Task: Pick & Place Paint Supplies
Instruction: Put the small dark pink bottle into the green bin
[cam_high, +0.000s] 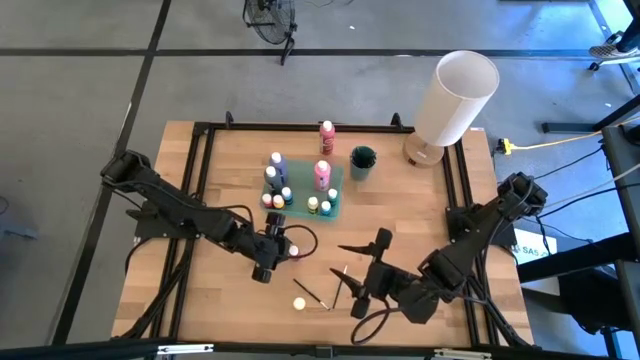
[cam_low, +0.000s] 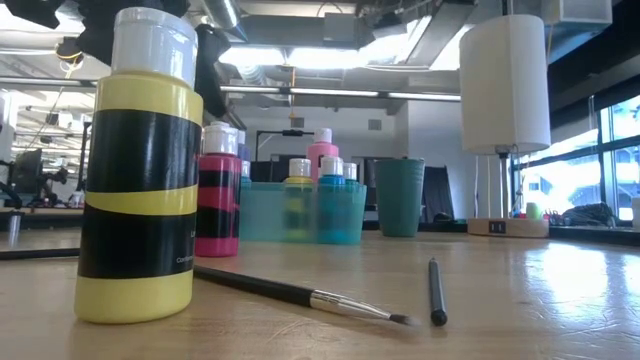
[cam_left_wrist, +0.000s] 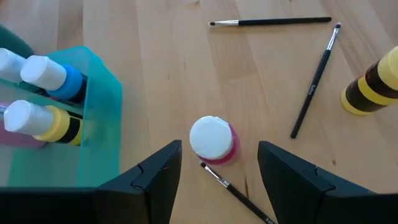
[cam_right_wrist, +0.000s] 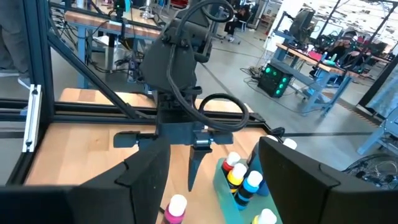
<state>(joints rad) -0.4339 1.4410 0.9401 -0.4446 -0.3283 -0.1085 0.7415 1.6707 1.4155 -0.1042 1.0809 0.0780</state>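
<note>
Nearest the low camera stands a yellow paint bottle (cam_low: 137, 170) with black bands and a white cap, upright on the wooden table (cam_high: 230, 310), with two thin brushes (cam_low: 300, 295) lying flat just beyond it.

The left gripper (cam_left_wrist: 217, 171) hovers with its fingers spread wide and empty, one on each side of a small pink bottle (cam_left_wrist: 213, 140) seen cap-up from above. The bottle sits between the fingertips and a little ahead of them, not touching either (a brush lies on the table directly under the gap). That straddling pose reads as an approach for a grasp on the cap or body.

The right gripper (cam_right_wrist: 211, 180) is raised and faces across the table toward the left arm; its fingers are apart and hold nothing, apparently waiting.

Farther back, the teal tray (cam_high: 335, 190) holds upright bottles, among them a blue-and-yellow pair (cam_left_wrist: 53, 102), so it is likely the place spot. Beyond stand a dark green cup (cam_high: 362, 161) and a tall white cylinder (cam_high: 455, 97).
</note>
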